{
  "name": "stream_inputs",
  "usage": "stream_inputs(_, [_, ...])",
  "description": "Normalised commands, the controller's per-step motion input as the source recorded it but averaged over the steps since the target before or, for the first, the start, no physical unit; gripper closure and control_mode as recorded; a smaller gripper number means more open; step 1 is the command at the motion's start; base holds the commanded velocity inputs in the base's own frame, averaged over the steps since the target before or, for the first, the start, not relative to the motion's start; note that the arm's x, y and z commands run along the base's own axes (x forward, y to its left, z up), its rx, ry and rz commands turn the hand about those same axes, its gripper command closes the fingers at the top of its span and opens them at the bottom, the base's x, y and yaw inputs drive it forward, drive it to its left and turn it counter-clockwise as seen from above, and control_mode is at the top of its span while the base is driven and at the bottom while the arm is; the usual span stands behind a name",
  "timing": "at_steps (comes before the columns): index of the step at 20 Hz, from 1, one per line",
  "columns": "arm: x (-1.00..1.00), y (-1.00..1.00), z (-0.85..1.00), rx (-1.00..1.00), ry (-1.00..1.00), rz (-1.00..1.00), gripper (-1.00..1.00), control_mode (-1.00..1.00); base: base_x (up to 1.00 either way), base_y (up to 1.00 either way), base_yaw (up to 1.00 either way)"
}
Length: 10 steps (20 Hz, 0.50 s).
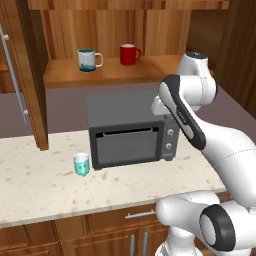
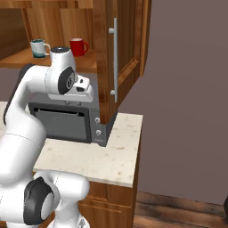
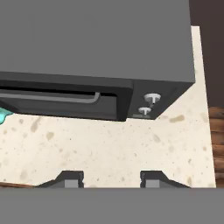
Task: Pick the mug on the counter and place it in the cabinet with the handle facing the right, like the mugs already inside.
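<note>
You are at the very start of the task: nothing is done yet. The mug (image 1: 81,164) stands upright on the worktop (image 1: 40,185), just beside the left front corner of the dark toaster oven (image 1: 131,129), and nothing touches it. In the hand view only a small turquoise piece of it (image 3: 2,115) shows at the left edge. I cannot tell from these pictures where its handle points.

In the cabinet (image 1: 100,72) the two mugs already stand on the shelf: the white one with the teal pattern (image 1: 88,59) and the red one (image 1: 129,54), both with the handle to the right. Between and around them the shelf has free space.

The gripper (image 3: 111,179) is high above the worktop, in front of the oven and toward its right end, well apart from the mug. Its jaws stand apart, with a clear gap between the two tips, and they hold nothing and touch nothing; under them you see only bare speckled stone.

So all is left, in my judgement: you must bring the hand over to the left and down to the mug, close on it, lift it to the shelf, and set it down with the handle to the right.
</note>
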Motion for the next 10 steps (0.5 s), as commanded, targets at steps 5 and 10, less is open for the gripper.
stream_inputs(5, [-0.09,0.00,0.00,0.00,0.00,0.00,-1.00,-1.00,0.00,0.00,0.00])
stream_inputs(10, [-0.13,0.02,0.00,0.00,-0.01,0.00,-1.00,-1.00,0.00,0.00,0.00])
